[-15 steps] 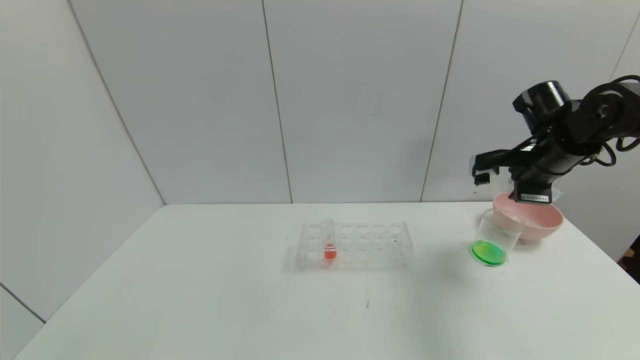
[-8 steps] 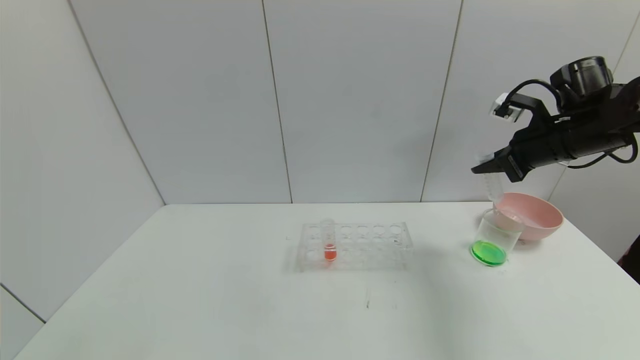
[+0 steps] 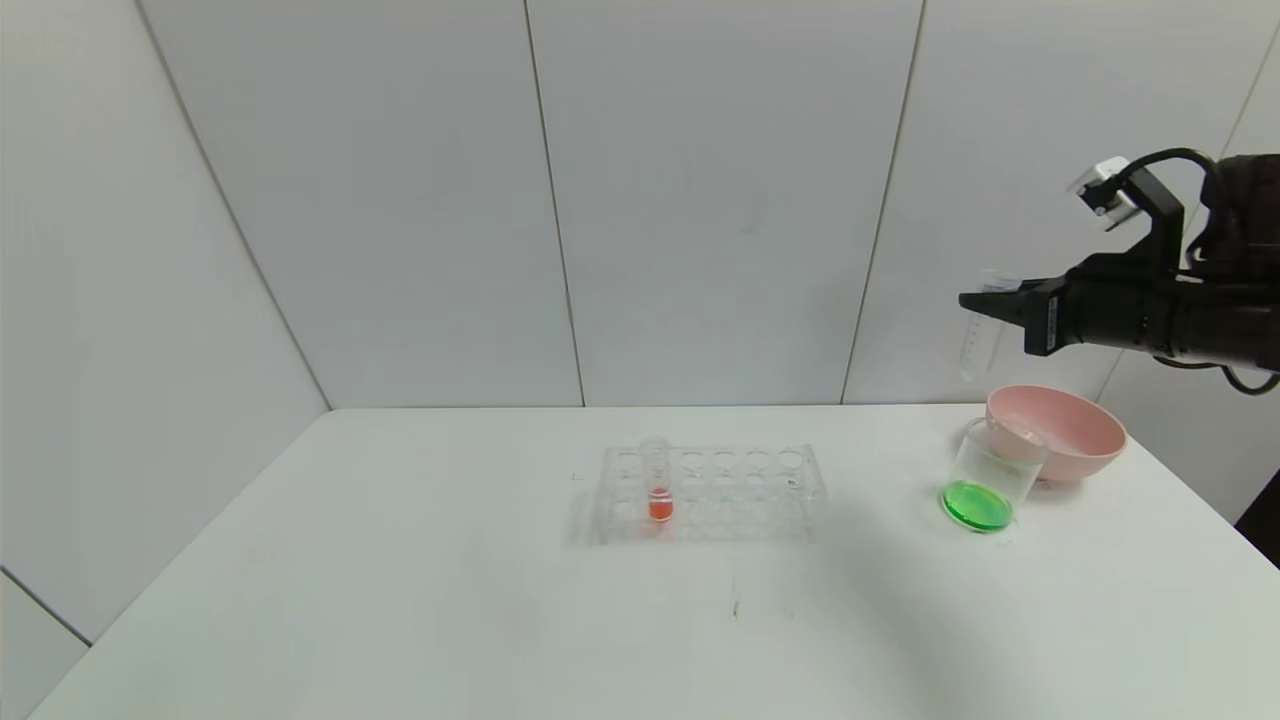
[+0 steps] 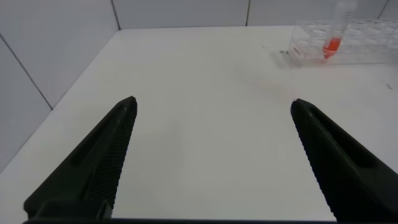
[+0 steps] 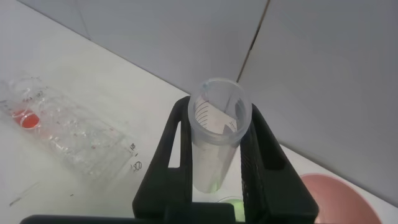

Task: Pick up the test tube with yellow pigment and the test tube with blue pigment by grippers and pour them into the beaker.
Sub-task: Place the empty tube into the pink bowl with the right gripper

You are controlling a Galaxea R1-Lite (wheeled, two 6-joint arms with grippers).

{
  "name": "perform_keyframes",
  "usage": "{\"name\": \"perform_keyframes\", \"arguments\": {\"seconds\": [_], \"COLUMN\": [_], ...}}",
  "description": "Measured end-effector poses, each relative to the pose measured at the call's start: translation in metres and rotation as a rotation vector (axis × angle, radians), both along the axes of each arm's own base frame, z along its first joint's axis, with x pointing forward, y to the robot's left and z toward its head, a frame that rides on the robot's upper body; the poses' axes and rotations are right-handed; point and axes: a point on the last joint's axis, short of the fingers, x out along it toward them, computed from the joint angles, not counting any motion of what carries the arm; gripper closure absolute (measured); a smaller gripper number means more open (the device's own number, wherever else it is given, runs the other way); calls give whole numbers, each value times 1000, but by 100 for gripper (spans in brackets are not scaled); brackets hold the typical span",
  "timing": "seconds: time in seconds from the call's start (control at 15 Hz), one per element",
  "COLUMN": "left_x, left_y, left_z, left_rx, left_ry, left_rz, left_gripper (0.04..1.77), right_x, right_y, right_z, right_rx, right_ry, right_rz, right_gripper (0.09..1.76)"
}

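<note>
The right hand (image 3: 985, 305) grips an emptied test tube (image 3: 980, 340) upright, mouth up.

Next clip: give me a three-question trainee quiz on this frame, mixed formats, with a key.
1. True or false: the right gripper is shut on an empty test tube held in the air above the beaker.
2. Multiple choice: the liquid in the beaker is A) blue B) yellow C) green D) red-orange.
3. Fill in: the rack holds one tube, with ____ liquid.

Key
1. True; the tube looks drained in both the head and right wrist views.
2. C. The beaker stands against the pink bowl.
3. Red-orange. The left gripper hangs open over bare table.
</note>
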Motion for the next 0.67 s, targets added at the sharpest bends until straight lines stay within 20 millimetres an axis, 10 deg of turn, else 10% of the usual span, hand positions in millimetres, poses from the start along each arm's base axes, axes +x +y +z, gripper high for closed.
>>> {"name": "perform_keyframes", "arguments": {"seconds": [0.33,0.67], "left_x": [0,0], "left_y": [0,0], "left_z": [0,0], "left_rx": [0,0], "left_ry": [0,0], "left_rz": [-1,0], "left_gripper": [5,5], "right_x": [-51,-47], "right_y": [-17,-42], "right_z": [-13,-18], "right_rx": [67,64], "right_ry": [-84,-94], "right_rz": [-74,-158], "right_gripper": [135,135]}}
